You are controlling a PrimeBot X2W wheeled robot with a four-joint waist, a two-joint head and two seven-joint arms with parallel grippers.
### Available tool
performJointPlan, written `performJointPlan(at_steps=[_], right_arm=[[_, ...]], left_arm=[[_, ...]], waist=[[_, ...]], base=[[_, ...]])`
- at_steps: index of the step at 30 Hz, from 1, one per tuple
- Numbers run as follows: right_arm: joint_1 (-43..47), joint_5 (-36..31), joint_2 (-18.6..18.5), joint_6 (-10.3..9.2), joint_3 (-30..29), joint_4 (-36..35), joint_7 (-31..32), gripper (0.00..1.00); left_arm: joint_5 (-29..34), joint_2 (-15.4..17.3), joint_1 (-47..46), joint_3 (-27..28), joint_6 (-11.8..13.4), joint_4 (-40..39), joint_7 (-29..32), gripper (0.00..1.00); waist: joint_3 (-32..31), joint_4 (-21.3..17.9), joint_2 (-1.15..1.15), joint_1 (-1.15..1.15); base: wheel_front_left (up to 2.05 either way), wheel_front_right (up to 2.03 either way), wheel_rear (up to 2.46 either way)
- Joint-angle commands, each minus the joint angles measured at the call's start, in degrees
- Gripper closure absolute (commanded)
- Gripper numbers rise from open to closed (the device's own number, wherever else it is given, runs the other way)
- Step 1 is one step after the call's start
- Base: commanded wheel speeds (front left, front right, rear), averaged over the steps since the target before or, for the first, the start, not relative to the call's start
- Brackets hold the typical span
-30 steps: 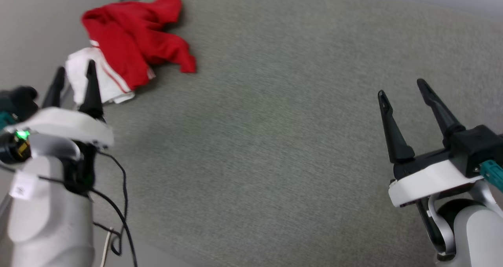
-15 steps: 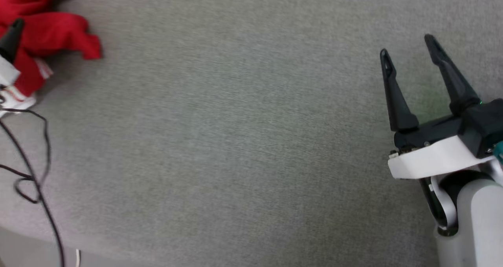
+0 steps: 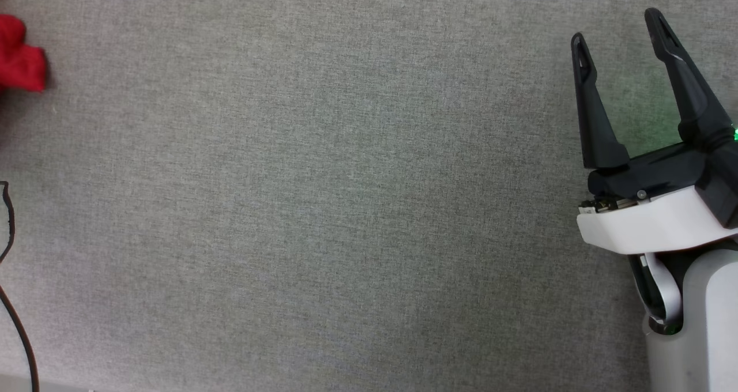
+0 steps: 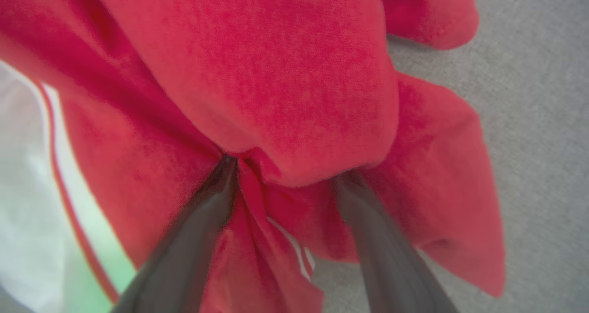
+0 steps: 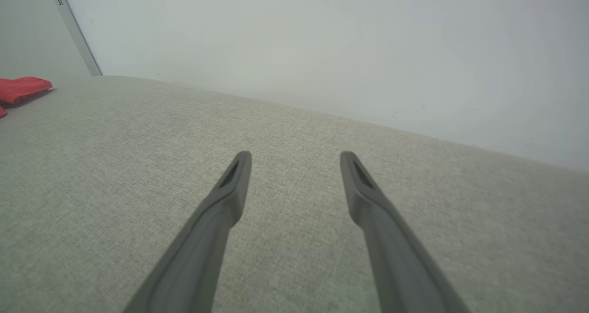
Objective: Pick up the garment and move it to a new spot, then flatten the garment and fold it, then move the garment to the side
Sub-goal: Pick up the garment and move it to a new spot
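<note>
Garment (image 4: 285, 73), soft, limp and likely light, lies crumpled against the spread fingertips of the left gripper (image 4: 287, 168), the raised red fold between them judged best to pinch; right gripper (image 3: 617, 29), likewise spread and empty, hangs well apart.

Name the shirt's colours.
The shirt is bright red with a white panel and thin red stripe; clearest in the left wrist view.

No readable text, labels or numbers.
</note>
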Motion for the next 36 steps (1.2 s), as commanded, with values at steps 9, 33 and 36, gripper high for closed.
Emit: performJointPlan(at_steps=[9,33,36], right_arm=[[0.4,-0.1,0.6,-0.06,-0.9,0.7,-1.4,0.00],[14.2,6.9,1.6,-0.06,-6.9,6.3,-4.1,0.00],[15.6,7.9,1.6,-0.06,-6.9,6.8,-4.0,0.00]], left_arm=[[1.2,-1.1,3.6,-1.3,1.5,-1.4,-0.2,1.00],[12.5,-8.2,17.2,-4.6,4.9,-13.0,-39.1,1.00],[11.8,-10.5,19.6,-5.4,4.3,-15.0,-40.9,1.00]], waist=[[-3.6,-0.2,0.00,0.00],[-26.9,-0.8,0.00,0.00],[-28.7,-2.2,0.00,0.00]], base=[[0.00,0.00,0.00],[0.00,0.00,0.00],[0.00,0.00,0.00]])
